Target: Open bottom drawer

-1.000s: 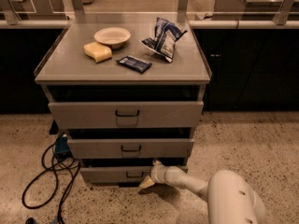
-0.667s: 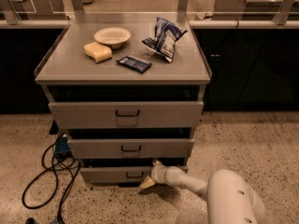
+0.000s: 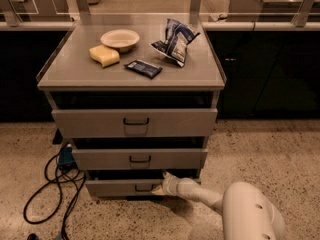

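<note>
lower centre of the frame: the gripper [image 3: 160, 187] sits at the bottom drawer [image 3: 112, 188] front, just right of its handle [image 3: 143, 188]; whether it clasps anything i cannot tell.

You're seeing a white arm [image 3: 200, 195], its bulbous joint [image 3: 252, 214] tapering to a pale gripper [image 3: 159, 189] by the bottom drawer [image 3: 117, 188].

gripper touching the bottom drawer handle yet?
Cannot tell. The camera view shows the gripper low against the bottom drawer front, just right of its handle, but neither contact nor a gap shows plainly.
</note>
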You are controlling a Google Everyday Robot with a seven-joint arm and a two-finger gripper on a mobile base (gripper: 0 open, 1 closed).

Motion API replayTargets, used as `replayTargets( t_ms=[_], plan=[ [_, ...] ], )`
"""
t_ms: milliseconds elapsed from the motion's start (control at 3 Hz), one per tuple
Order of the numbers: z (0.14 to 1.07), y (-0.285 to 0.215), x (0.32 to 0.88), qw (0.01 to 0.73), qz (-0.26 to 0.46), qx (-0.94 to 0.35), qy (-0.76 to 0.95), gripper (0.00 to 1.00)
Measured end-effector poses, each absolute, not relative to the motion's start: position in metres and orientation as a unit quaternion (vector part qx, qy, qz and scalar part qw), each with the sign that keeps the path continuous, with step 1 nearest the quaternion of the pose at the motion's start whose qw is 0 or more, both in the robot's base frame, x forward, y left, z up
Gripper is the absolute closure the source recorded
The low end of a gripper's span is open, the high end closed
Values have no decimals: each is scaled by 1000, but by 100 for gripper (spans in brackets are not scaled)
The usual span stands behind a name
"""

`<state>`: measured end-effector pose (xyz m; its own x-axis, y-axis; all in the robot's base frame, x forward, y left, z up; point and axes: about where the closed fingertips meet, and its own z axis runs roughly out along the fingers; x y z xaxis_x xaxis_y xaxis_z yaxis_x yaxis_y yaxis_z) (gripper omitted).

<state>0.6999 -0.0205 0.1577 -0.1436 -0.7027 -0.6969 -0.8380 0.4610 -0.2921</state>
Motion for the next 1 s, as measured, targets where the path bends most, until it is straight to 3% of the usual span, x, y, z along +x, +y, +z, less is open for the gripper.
replayTargets(
  t_ms=[667, 1000],
  plan=[
    [167, -21, 700, 407, 83, -512, 752, 89],
    [173, -24, 700, 407, 83, -512, 752, 100]
  ],
)
